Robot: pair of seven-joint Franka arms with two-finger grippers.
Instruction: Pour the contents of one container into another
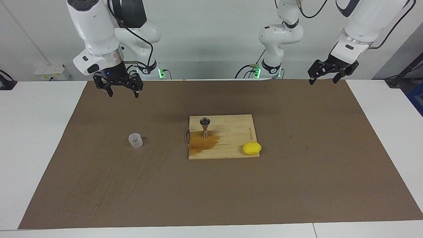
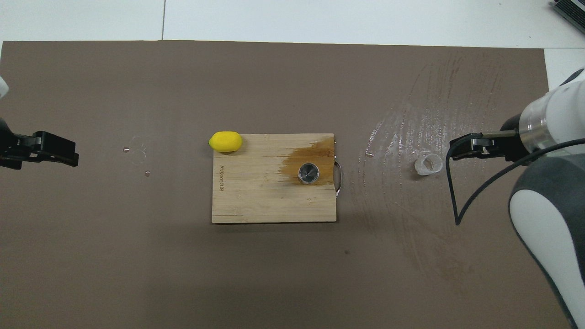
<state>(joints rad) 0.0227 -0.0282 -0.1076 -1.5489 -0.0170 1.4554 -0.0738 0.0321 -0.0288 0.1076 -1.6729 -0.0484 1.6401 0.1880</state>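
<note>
While both pincers (image 1: 121, 92) (image 1: 323, 79) hang released, one clear cup (image 1: 135, 140), one jigger (image 1: 205, 127), one lemon (image 1: 251, 148).

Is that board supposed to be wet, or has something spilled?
It looks spilled: a dark wet stain spreads over the wooden board around the steel jigger, and wet streaks shine on the brown mat near the clear cup.

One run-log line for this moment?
right hand: open, raised over mat | left hand: open, waiting | clear cup: upright on mat | jigger: upright on wet-stained board
</note>
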